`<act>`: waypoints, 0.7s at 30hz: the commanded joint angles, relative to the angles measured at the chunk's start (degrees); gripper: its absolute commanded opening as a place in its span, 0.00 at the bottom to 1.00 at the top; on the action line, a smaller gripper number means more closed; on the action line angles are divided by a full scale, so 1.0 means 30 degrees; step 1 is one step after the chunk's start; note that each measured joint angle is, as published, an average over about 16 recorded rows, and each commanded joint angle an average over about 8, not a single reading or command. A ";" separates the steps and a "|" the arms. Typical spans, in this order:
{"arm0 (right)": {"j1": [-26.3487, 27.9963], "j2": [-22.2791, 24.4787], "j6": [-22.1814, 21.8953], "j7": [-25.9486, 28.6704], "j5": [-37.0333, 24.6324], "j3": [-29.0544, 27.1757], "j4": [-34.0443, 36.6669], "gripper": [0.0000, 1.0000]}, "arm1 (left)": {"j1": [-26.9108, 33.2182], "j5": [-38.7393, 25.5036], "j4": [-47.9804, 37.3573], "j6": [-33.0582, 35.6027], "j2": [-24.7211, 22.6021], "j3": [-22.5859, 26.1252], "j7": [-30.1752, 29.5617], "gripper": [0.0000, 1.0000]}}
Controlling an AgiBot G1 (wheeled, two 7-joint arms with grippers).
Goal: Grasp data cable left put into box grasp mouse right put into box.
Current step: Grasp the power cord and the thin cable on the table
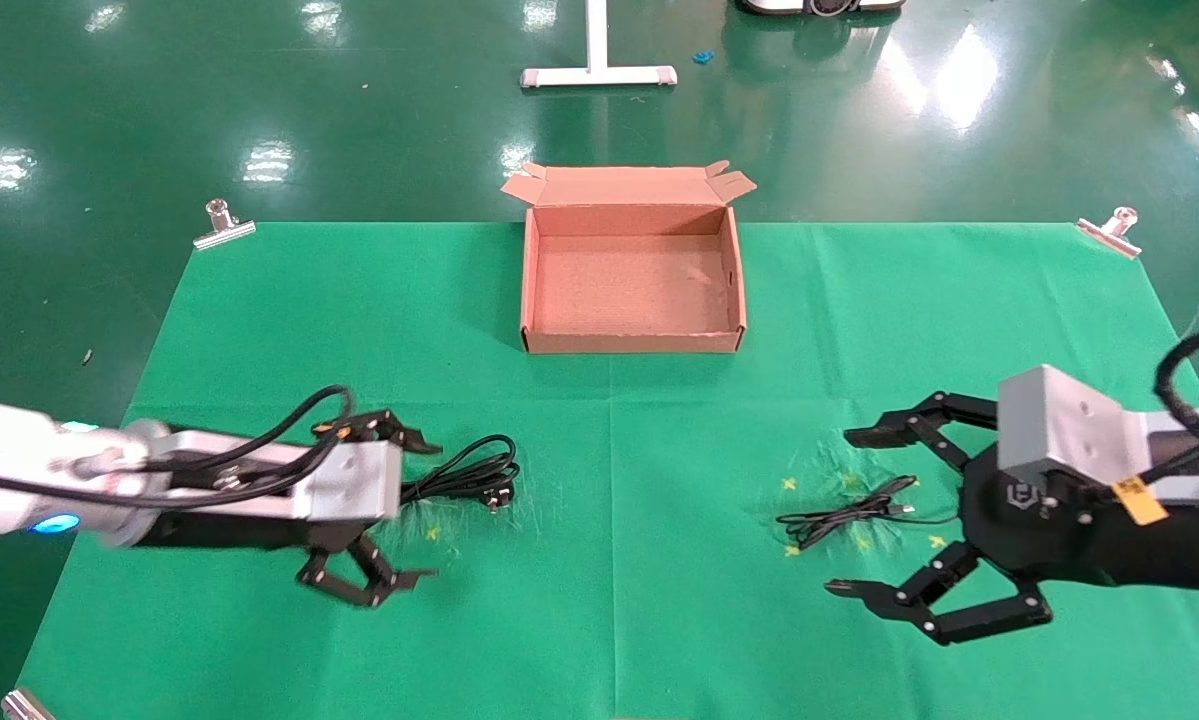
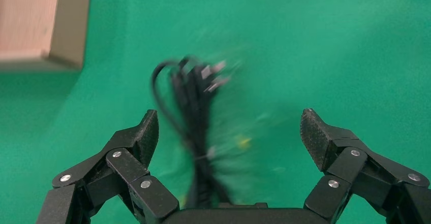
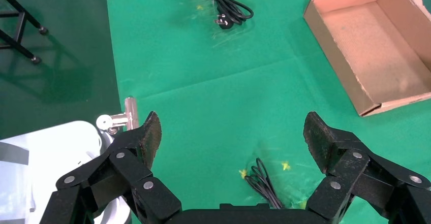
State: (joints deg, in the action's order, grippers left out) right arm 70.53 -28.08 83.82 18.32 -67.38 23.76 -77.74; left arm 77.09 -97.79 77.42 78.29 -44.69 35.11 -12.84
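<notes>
From the head camera, I see the green cloth (image 1: 659, 450) on the table, and the box (image 1: 632, 268) stands at its far middle, open and with nothing inside, its small flaps along the far edge. My left pincer (image 1: 389, 510) is low over the left part of the cloth, with its fingers spread wide. The data cable (image 1: 464, 472) lies in loops on the cloth just beside it; one end of the loops goes under the pincer body, and the plug points toward the middle of the cloth. My right pincer (image 1: 864, 515) is over the right part of the cloth, also spread wide. The mouse cord (image 1: 844, 512) lies bundled on the cloth between its two fingers, among small yellow marks (image 1: 788, 485); the oval body of the mouse I cannot make out here. Metal clips (image 1: 223, 224) hold the far corners of the cloth.

From the left wrist camera, my left pincer (image 2: 228, 132) is wide, and the data cable (image 2: 193, 112) lies on the cloth in the gap, nearer to one finger; it is blurred. No finger touches it. A corner of the box (image 2: 56, 36) shows at the edge.

From the right wrist camera, my right pincer (image 3: 231, 137) is wide. The mouse cord (image 3: 262, 183) lies close to the palm, partly hidden. Farther off I see the data cable (image 3: 226, 5) and the box (image 3: 335, 46), well apart.
</notes>
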 commanded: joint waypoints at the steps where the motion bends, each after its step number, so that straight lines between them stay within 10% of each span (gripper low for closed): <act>1: -0.0076 0.0167 0.0034 0.0020 0.0122 -0.0045 -0.0007 1.00 | 0.0170 -0.1339 -0.0045 -0.0571 -0.0581 0.0412 -0.0237 1.00; 21: -0.0775 0.0902 -0.0285 -0.0219 0.0368 -0.0149 -0.0029 1.00 | -0.0283 -1.0897 0.0150 -0.3264 -0.3145 0.1999 -0.6593 1.00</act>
State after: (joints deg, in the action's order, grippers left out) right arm 68.29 -25.41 83.04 17.75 -66.27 23.33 -77.83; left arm 76.37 -129.63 77.85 68.50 -53.81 40.99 -31.77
